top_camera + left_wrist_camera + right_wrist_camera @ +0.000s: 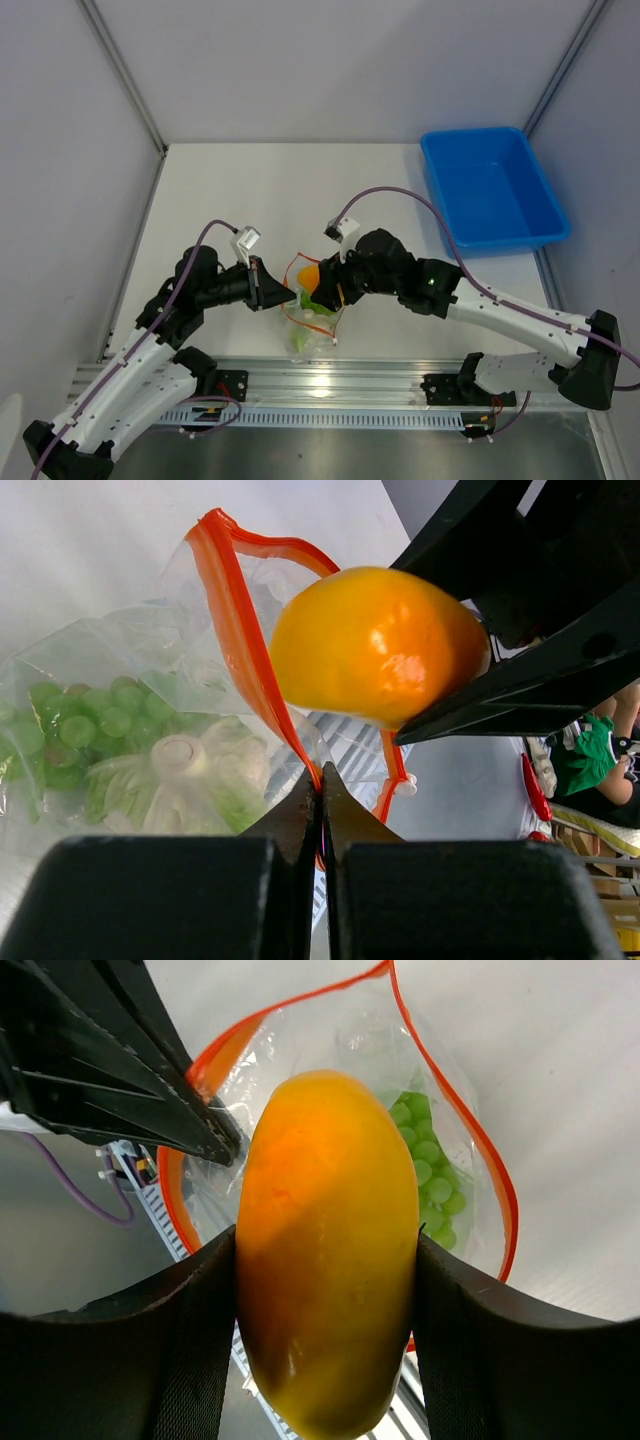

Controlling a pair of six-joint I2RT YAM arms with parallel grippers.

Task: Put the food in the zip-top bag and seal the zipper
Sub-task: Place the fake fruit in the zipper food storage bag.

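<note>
The clear zip-top bag (312, 328) hangs open at the table's near edge. Its orange-red zipper (238, 630) forms a loop, and my left gripper (321, 785) is shut on the left side of that strip. Inside the bag lie the bumpy green cluster (75, 730) and the white cauliflower (180, 770). My right gripper (325, 1290) is shut on the oval orange-yellow fruit (325, 1260), holding it just above the bag's mouth (470, 1130). From above, the fruit (311, 275) sits between the two grippers.
A blue tray (495, 190) stands at the back right. An aluminium rail (330, 385) runs along the near edge under the bag. White walls enclose the table at left, right and back.
</note>
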